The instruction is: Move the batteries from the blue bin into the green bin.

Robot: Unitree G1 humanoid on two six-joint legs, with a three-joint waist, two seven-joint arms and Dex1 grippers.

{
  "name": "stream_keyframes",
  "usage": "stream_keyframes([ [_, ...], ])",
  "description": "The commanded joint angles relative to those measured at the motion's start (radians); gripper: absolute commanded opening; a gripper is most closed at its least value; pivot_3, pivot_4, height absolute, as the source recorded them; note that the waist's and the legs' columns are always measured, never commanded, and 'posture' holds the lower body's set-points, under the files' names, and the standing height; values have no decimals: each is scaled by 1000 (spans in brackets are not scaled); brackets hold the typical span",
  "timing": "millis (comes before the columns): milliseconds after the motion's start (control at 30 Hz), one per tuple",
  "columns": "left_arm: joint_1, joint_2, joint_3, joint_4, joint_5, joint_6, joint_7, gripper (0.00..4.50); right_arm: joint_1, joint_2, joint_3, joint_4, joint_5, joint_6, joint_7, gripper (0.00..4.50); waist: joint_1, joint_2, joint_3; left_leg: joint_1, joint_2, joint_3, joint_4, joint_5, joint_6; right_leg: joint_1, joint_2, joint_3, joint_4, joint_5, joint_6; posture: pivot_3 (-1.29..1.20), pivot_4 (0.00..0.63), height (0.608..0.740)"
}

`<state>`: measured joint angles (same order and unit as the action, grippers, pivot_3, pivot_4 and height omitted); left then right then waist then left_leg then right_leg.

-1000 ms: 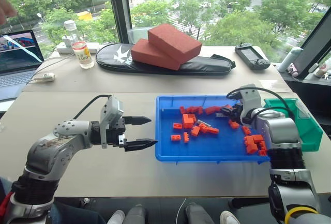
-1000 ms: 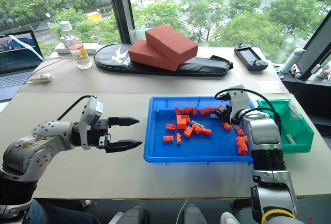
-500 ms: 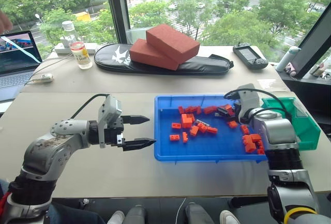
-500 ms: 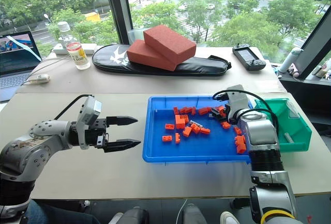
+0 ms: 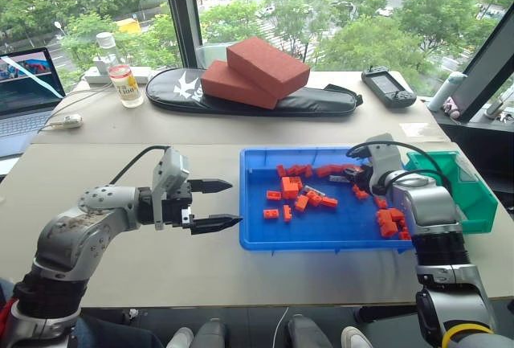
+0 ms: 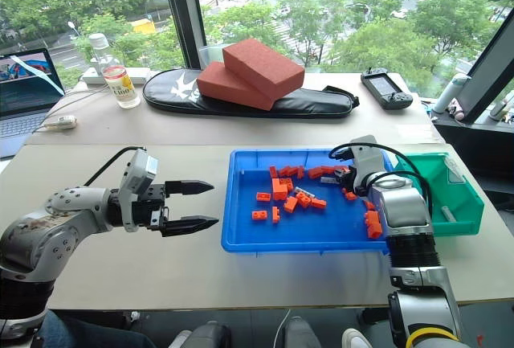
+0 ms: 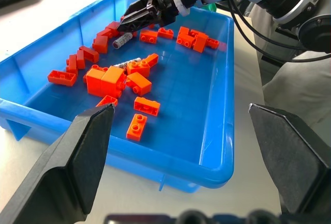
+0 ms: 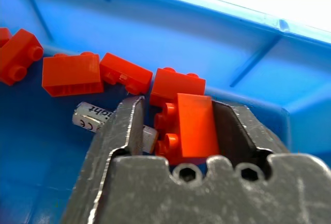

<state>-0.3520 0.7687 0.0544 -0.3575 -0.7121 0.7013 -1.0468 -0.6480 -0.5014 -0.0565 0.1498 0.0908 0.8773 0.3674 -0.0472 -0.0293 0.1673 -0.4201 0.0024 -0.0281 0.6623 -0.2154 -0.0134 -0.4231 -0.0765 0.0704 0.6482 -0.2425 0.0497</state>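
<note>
Over the blue bin [image 5: 321,231], right pincer [image 7: 126,26] is closing around an orange block [image 8: 189,125]; left pincer [image 5: 217,203] gapes.

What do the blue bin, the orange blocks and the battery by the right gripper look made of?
Blue bin: likely moulded plastic, glossy; highlights on floor, ribbed walls.
Orange blocks: plastic, smooth; studded tops.
Battery: probably metal can under a silvery printed wrap; lettering visible.
Right gripper: dark fingers, scuffed bare at the edges, so seemingly metal.

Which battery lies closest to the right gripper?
The battery lying just off the right gripper; the other battery lies farther away, tucked among orange blocks.
</note>
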Motion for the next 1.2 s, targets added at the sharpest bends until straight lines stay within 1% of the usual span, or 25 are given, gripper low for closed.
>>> stream_keyframes([
  [33,-11,8,11,-12,-4,-10,-4,4500,-14,-27,-31,-30,5,-15,2,908,0,0,0,0,0,0,0,0,0,0,0,0,0,0,0,0,150,740],
  [167,-10,7,9,-11,-1,-11,-4,4500,-7,-40,-38,-33,5,-18,-1,909,1,0,0,0,0,0,0,0,0,0,0,0,0,0,0,0,150,740],
  [233,-9,7,10,-12,-2,-9,-2,4500,-1,-63,-55,-79,11,-9,5,909,1,0,0,0,0,0,0,0,0,0,0,0,0,0,0,0,150,740],
  [300,-6,8,13,-15,-3,-8,0,4500,11,-105,-85,-175,33,37,26,909,1,0,0,0,0,0,0,0,0,0,0,0,0,0,0,0,150,740],
  [400,2,12,19,-20,-6,-6,0,4500,108,-266,-150,-448,124,230,146,909,4,1,0,-1,0,0,0,0,0,-1,0,0,0,0,0,0,150,740],
  [500,6,11,17,-19,-7,-5,-2,4500,257,-420,-167,-617,186,352,240,909,10,1,1,-1,0,-2,-1,0,1,0,0,-2,-1,0,0,0,150,740],
  [533,7,9,14,-18,-6,-6,-3,4500,298,-454,-181,-657,203,377,258,909,10,0,0,-1,0,-2,-1,-1,1,0,0,-2,-2,0,0,0,150,740],
  [600,4,4,6,-13,-2,-8,-1,4500,362,-471,-240,-735,239,432,277,909,3,0,0,0,0,-1,-1,-1,1,1,0,-2,-2,0,0,0,150,740],
  [667,1,1,0,-10,-3,-7,-3,4500,391,-462,-271,-771,255,452,274,1914,-2,0,0,1,1,1,-1,-1,1,1,0,0,-2,0,0,0,150,740],
  [733,-4,-1,-5,-7,0,-8,-4,4500,391,-445,-279,-782,271,463,264,2516,-1,0,0,4,1,1,-1,0,0,3,1,1,-1,0,0,0,150,740],
  [800,-9,-1,-9,-2,6,-14,-5,4500,371,-438,-255,-770,263,457,237,3165,1,0,0,5,1,1,-1,0,0,4,1,1,-1,0,0,0,150,740],
  [867,-15,-2,-10,3,7,-15,-5,4500,329,-420,-230,-746,257,446,208,3891,2,0,0,5,1,1,-1,0,0,4,1,1,-1,0,0,0,150,740],
  [933,-19,-4,-9,5,4,-14,-5,4500,262,-375,-201,-714,263,435,180,4480,2,0,0,4,1,1,-1,0,0,4,1,1,-1,0,0,0,150,740],
  [1067,-17,-13,-20,3,12,-21,2,4500,145,-266,-57,-582,226,358,120,4480,0,0,0,4,1,1,-1,0,0,3,1,1,-1,0,0,0,150,740],
  [1133,-12,-17,-17,-4,12,-23,12,4500,126,-215,7,-480,198,289,106,4480,2,0,0,4,1,1,-1,0,0,3,1,1,-1,0,0,0,150,740],
  [1200,-6,-17,-6,-15,2,-17,21,4500,117,-191,43,-375,157,214,87,4480,4,0,0,4,1,1,-1,0,0,3,1,1,-1,0,0,0,150,740],
])
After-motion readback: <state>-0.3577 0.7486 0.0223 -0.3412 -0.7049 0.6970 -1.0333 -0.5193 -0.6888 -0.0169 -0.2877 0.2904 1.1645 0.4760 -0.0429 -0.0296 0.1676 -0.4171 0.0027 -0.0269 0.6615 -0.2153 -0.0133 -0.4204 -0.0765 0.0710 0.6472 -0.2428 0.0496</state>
